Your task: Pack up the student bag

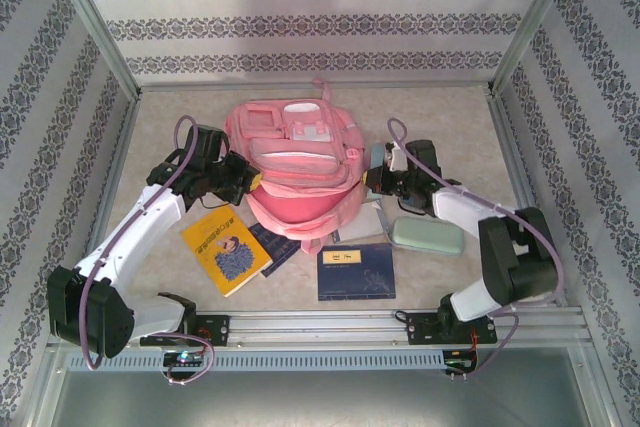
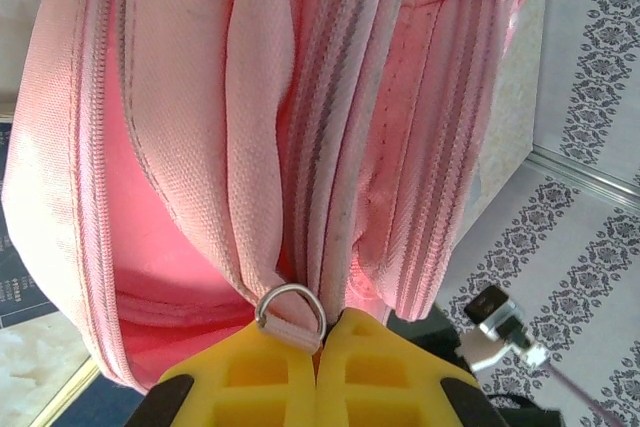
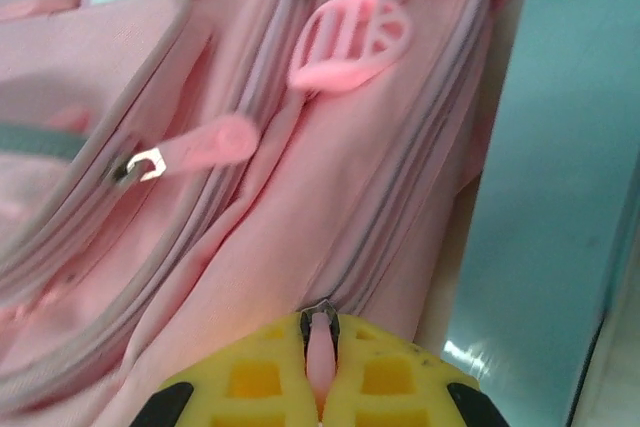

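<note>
1. The student bag, a large soft pink fabric backpack (image 1: pixel 300 197), lay in the middle of the pale table (image 1: pixel 455 137), between the two arms, with its front pockets facing up.
2. I judged it light and limp. The cloth would fold and sag rather than keep a shape, so a pull on one side alone would probably drag the whole bag.
3. The best places to hold it, in my opinion, were the zipper pulls, the small loops and the straps, not the smooth panels.
4. The left gripper (image 2: pixel 322 352) had its fingers closed on a small pink fabric loop (image 2: pixel 290 322) carrying a metal ring, at the bag's left side.
5. The right gripper (image 3: pixel 320 377) had its fingers closed on a thin pink zipper pull (image 3: pixel 318 342) at the bag's right side.
6. The top view gave me the layout: a yellow paperback book (image 1: pixel 225 250), a dark blue book (image 1: pixel 355 272) and a pale green oblong case (image 1: pixel 428 237) lay on the table near the bag.
7. The wrist views gave me the detail of each grip, which was too small to read from above.
</note>
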Available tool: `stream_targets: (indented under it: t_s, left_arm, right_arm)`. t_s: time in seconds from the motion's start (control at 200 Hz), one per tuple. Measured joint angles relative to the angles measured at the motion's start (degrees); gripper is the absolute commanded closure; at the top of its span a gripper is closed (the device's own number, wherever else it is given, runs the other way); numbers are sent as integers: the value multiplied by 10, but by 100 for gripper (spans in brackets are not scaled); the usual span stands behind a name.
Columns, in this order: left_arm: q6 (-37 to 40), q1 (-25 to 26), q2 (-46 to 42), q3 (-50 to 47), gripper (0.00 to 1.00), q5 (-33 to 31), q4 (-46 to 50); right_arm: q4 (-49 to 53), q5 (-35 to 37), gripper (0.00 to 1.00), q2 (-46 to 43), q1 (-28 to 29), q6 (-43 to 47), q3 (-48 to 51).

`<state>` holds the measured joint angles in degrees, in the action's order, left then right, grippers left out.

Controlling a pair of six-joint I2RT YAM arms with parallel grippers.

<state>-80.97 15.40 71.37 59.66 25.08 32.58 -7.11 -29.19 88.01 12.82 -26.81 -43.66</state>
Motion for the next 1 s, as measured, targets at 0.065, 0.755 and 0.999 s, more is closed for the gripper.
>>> stream_targets:
  t_s: [0.065,0.755,0.999]
  left_arm:
    - [1,-2,0,0,100,2,-2]
    - [-21,8,49,26,100,2,-64]
    - [-23,15,56,30,100,-1,-65]
  right_arm:
    - [7,3,87,25,-7,-4,-29]
    - [188,89,26,-204,94,-200,-106]
    - [129,151,24,-247,206,-507,32]
